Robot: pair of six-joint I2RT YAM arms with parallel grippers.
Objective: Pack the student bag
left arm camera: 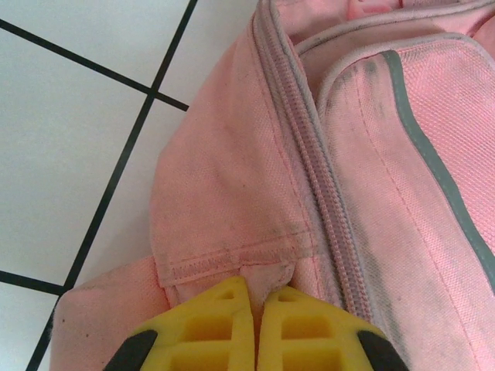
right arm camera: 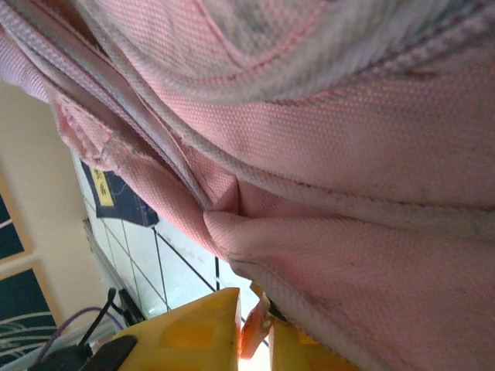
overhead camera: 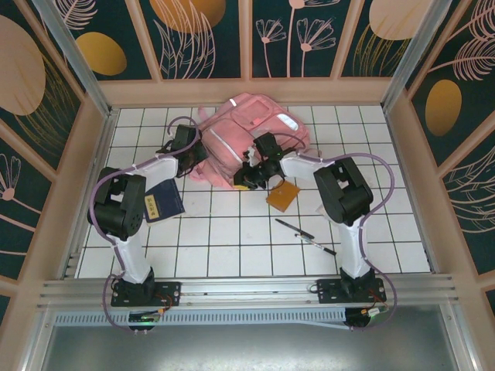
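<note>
The student bag, a big pink backpack, lies at the back middle of the tiled table. My left gripper is at the bag's left side. In the left wrist view its yellow fingers are shut on a fold of pink fabric beside the zipper. My right gripper is at the bag's near edge. Its jaws stand a little apart, and an orange zipper pull hangs loosely in the narrow gap under the bag's pink fabric.
A dark blue notebook lies by the left arm. A brown card rests just right of the right gripper. Two dark pens lie on the tiles in front of the right arm. Walls enclose the table on three sides.
</note>
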